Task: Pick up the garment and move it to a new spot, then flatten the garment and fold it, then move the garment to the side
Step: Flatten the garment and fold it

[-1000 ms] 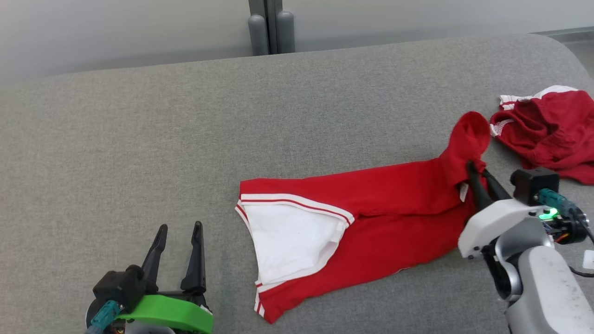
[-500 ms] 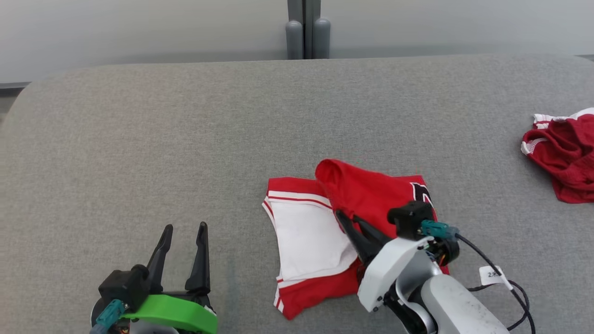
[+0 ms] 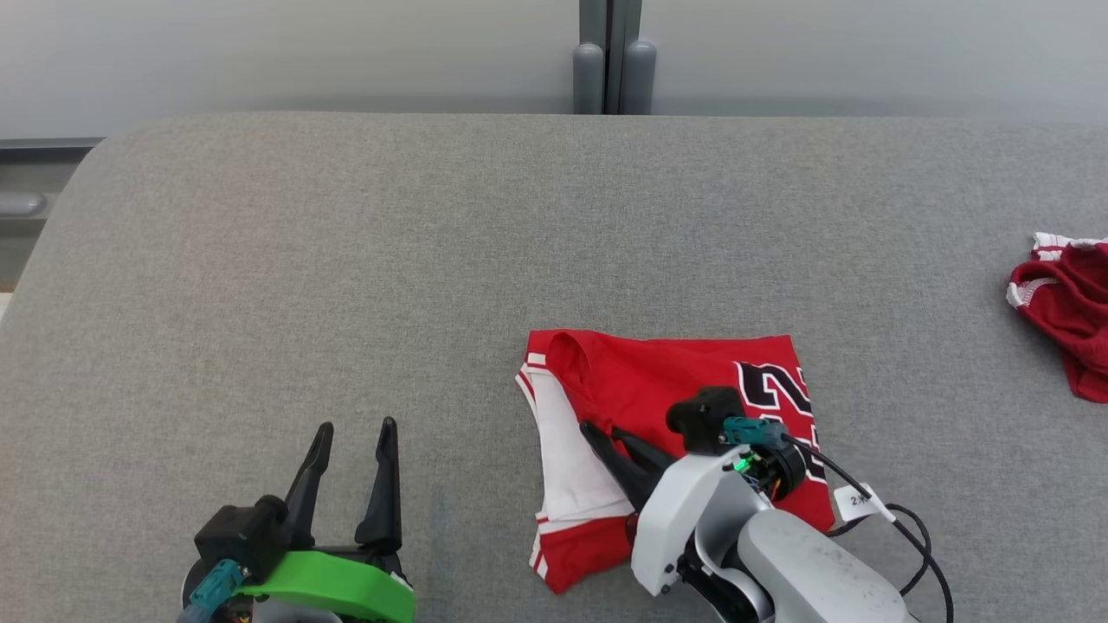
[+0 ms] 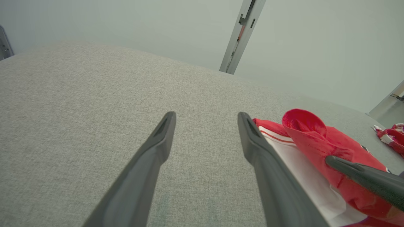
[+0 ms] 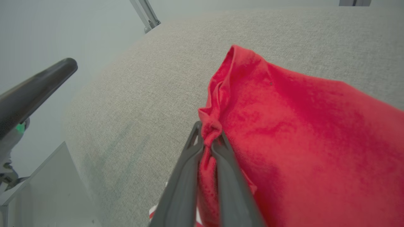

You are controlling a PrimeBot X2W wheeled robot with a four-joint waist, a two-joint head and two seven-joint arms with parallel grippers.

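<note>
My right tool (image 3: 602, 430) is pinched tight on a bunched red fold of the shirt (image 3: 675, 372). The shirt lies doubled over on the grey table (image 3: 346, 260), near my edge and a little right of centre. Its white sleeve (image 3: 567, 459) shows under the red layer, and its black number (image 3: 770, 389) faces up. My left tool (image 3: 356, 426) hangs wide and empty over bare table, left of the shirt. Another red cloth (image 3: 1065, 303) sits far right, well apart.

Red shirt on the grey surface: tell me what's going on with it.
The right tool is shut on a bunched edge of the red T-shirt, which lies doubled over its white sleeve on the grey table. The left tool hovers open to its left, holding nothing. Another red cloth lies apart, far right.
</note>
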